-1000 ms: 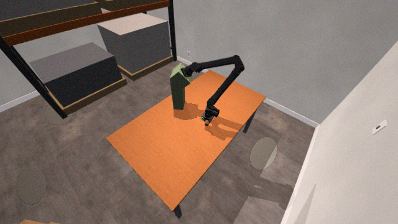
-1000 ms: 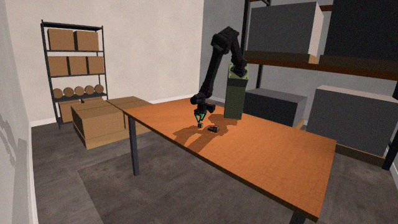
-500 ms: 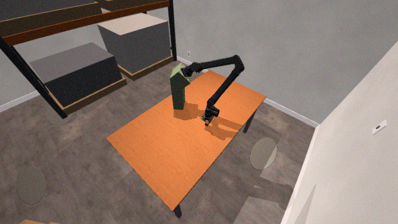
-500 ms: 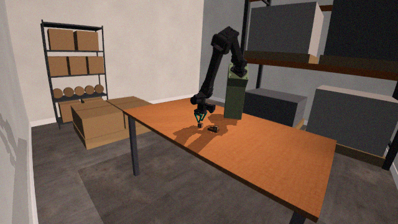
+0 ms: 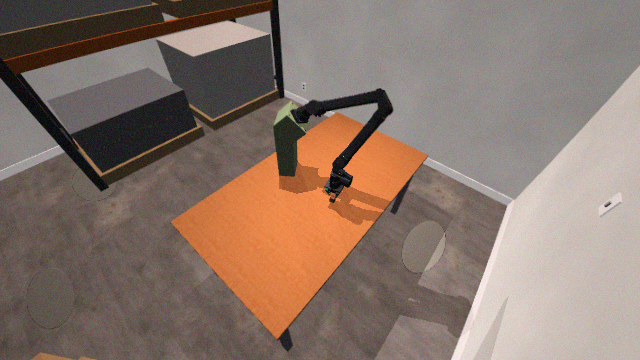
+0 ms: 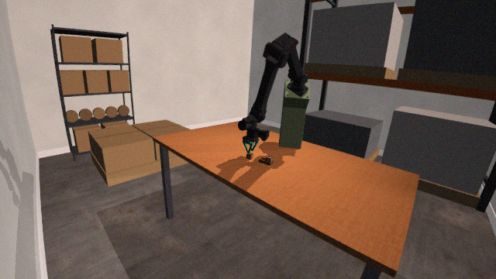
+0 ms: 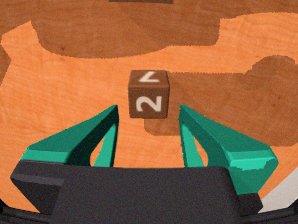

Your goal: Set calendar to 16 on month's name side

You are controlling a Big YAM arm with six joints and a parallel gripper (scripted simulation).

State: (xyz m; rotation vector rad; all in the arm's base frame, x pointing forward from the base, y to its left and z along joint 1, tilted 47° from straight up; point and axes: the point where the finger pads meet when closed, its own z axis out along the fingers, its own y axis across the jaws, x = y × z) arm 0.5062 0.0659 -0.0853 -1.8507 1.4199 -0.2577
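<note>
One dark wooden cube (image 6: 249, 156) (image 7: 149, 95), on the tabletop (image 5: 280, 240) (image 6: 333, 190) (image 7: 60, 70) inward of the long edge away from the green pedestal (image 5: 286, 150) (image 6: 291, 124), presumably light, stiff, smooth-sided, best gripped across opposite faces; end effector (image 5: 331, 195) (image 6: 250, 151) (image 7: 148, 111) parted, grasping nothing.

No change discernible, last 1.0 second, top and exterior views.
</note>
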